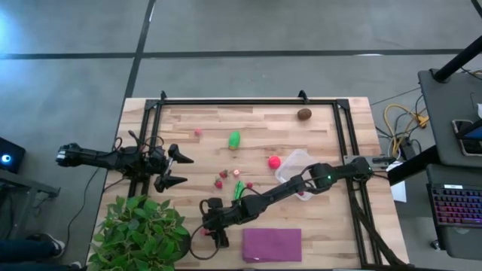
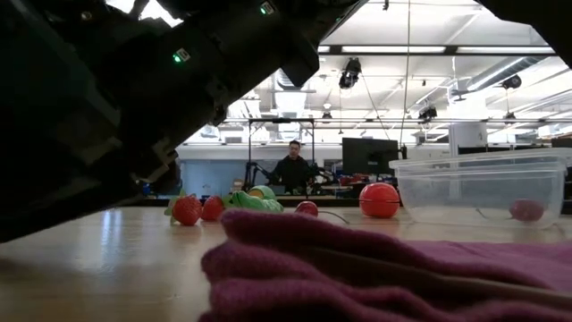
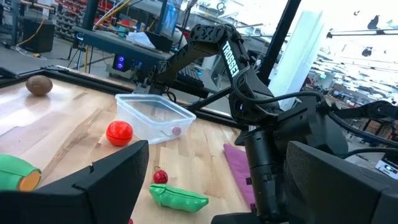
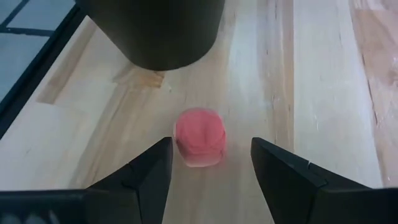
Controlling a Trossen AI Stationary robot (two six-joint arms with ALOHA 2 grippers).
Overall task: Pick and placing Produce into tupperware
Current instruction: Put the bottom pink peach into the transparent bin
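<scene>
My right gripper (image 1: 208,229) is open, low over the table's near part beside the plant pot. Its two fingers stand on either side of a small pink-red berry (image 4: 199,137) that rests on the wood; I see no touch. My left gripper (image 1: 175,169) is open and empty at the table's left. The clear tupperware (image 1: 298,170) stands right of centre with one pink berry (image 2: 525,210) inside. The red ball (image 1: 274,161) lies beside it. A green piece (image 1: 234,140), the brown oval (image 1: 304,114), a green pod (image 1: 239,189) and several berries (image 1: 223,178) lie on the table.
A leafy potted plant (image 1: 139,229) stands at the near left corner, its dark pot (image 4: 152,31) just left of the berry. A flat purple cloth (image 1: 271,245) lies at the near edge. A black frame (image 1: 248,102) borders the table. A person (image 2: 292,170) sits far behind.
</scene>
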